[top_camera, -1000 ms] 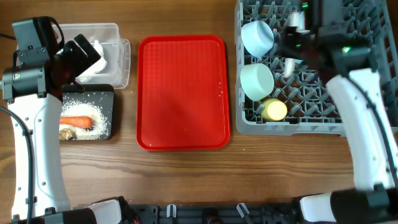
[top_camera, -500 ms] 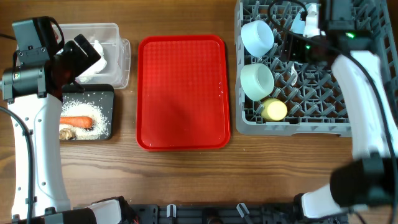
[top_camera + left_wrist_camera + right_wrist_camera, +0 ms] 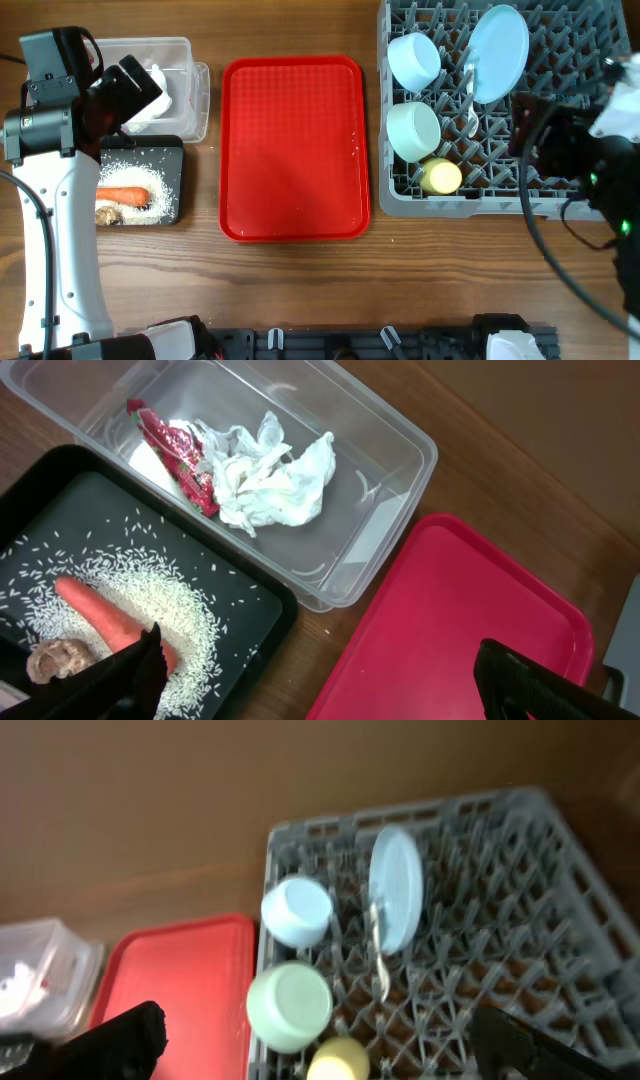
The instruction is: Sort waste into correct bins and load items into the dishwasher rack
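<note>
Rack (image 3: 480, 205) looks loaded: plate (image 3: 498, 52) on edge among the pegs, spoon (image 3: 471, 105) just beside it, blue bowl (image 3: 413, 60), green bowl (image 3: 412, 130) and yellow cup (image 3: 441, 177) down the left side. Napkin (image 3: 275, 480) and wrapper (image 3: 170, 445) lie in the clear tub (image 3: 400, 470). Carrot (image 3: 100, 618), rice (image 3: 190, 610) and food lump (image 3: 55, 660) are in the black tray (image 3: 60, 500). Left jaws and right jaws are both spread wide, gripping nothing. The right arm (image 3: 560, 150) hangs over the rack's right edge. I'd lift it straight up, well clear of that plate's rim.
</note>
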### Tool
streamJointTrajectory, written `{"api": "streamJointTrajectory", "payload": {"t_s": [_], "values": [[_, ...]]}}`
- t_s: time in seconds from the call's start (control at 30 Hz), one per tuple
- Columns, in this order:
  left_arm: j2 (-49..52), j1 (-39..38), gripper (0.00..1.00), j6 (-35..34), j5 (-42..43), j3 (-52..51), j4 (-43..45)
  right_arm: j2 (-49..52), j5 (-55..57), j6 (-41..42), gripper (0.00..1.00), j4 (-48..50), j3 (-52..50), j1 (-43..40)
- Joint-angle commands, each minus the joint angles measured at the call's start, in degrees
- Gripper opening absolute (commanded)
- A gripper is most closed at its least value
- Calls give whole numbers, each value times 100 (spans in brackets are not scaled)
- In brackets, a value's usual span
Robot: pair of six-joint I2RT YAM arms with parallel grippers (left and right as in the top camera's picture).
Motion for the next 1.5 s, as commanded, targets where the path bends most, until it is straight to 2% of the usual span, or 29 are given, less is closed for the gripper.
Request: {"api": "streamJointTrajectory", "payload": {"t_s": [0.0, 0.17, 0.33, 0.43, 0.53, 0.67, 1.23, 1.27, 1.33, 1.4, 1.47], "values": [[17, 20, 100, -31, -55, 79, 15, -769, 269, 61, 100, 1276, -1351, -24], [17, 20, 100, -31, -55, 79, 15, -2844, 175, 81, 100, 4586, -4977, 13], [17, 20, 100, -31, -55, 79, 15, -4854, -227, 83, 100, 6328, -7818, 170], [17, 20, 100, -31, -55, 79, 15, -5528, -55, 70, 100, 6983, -8942, 350], [17, 20, 100, -31, -55, 79, 15, -5897, -44, 81, 100, 6988, -9353, 439], [17, 20, 100, -31, -55, 79, 15, -5890, -98, 79, 100, 6258, -9348, 439], [-188, -11, 100, -9, -48, 63, -22, -5768, -98, 81, 100, 6271, -9346, 439], [-442, -118, 100, 17, -68, -103, 160, -5768, -98, 81, 100, 6271, -9346, 439], [-1106, -308, 100, 37, -140, -885, 1233, -5768, -98, 81, 100, 6271, -9346, 439], [-2251, -376, 100, 33, -37, -2409, 2841, -5768, -98, 81, 100, 6271, -9346, 439], [-3311, -372, 100, 31, 55, -3738, 3853, -5768, -98, 81, 100, 6271, -9346, 439]]}}
